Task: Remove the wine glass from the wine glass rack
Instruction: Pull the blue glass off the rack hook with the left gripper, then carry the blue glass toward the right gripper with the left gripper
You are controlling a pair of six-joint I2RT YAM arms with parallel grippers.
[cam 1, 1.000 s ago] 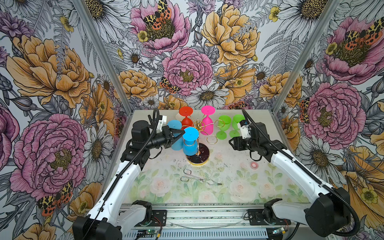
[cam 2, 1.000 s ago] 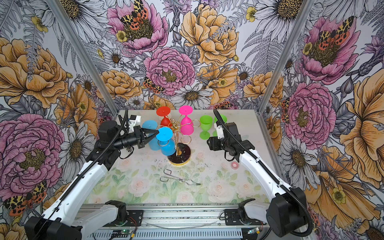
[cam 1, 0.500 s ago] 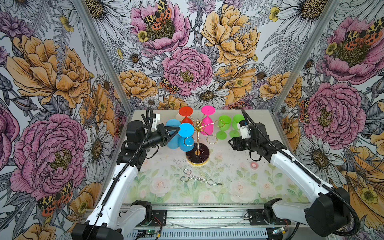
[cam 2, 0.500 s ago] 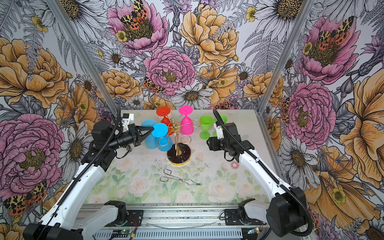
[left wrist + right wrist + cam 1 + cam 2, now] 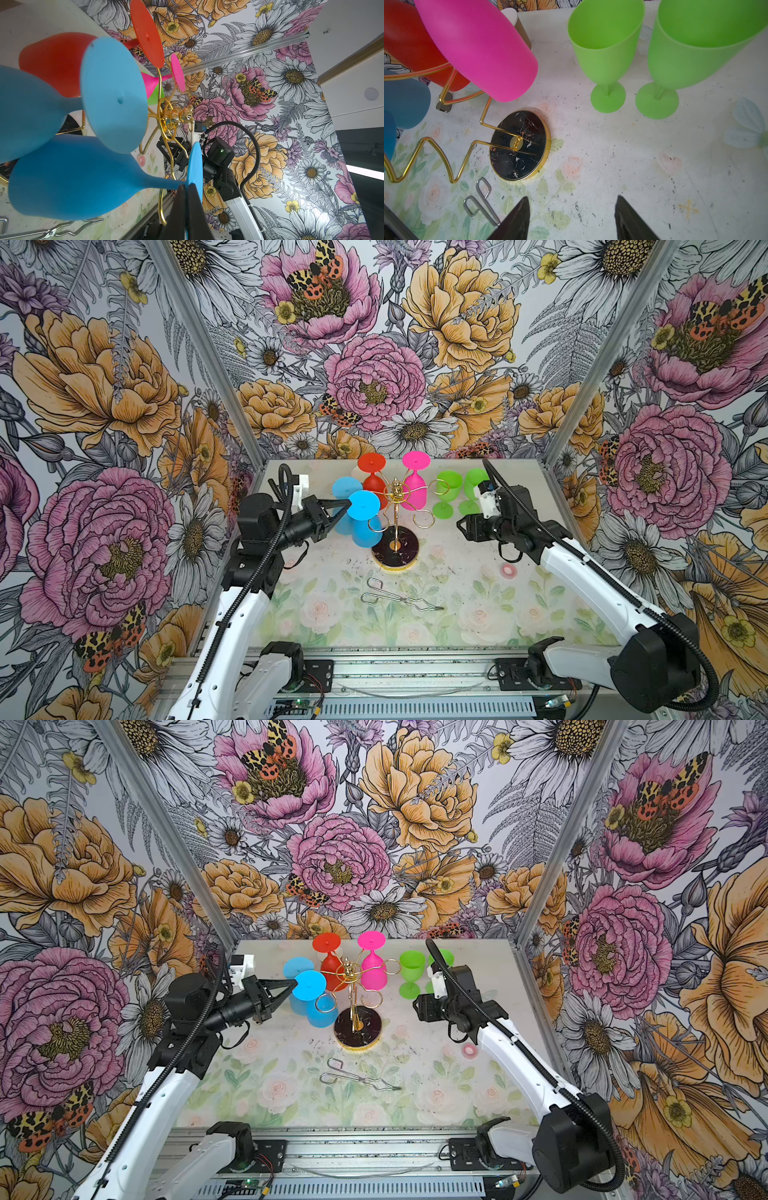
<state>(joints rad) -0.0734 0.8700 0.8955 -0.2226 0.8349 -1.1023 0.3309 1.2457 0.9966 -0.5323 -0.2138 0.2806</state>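
Left of the wine glass rack, the blue wine glass hangs upside down in the left gripper, jaws pinched tight on its foot.
Against a second ago, we see the glass carried leftward, away from the gold post; rack and right arm have not shifted. A gold loop crosses its bowl in both top views, so we cannot tell whether the stem is clear of the wire. A second blue glass is half hidden behind it; the red glass and pink glass hang on the far side. Right of the rack, the right gripper hovers over the table, jaws wide, nothing between.
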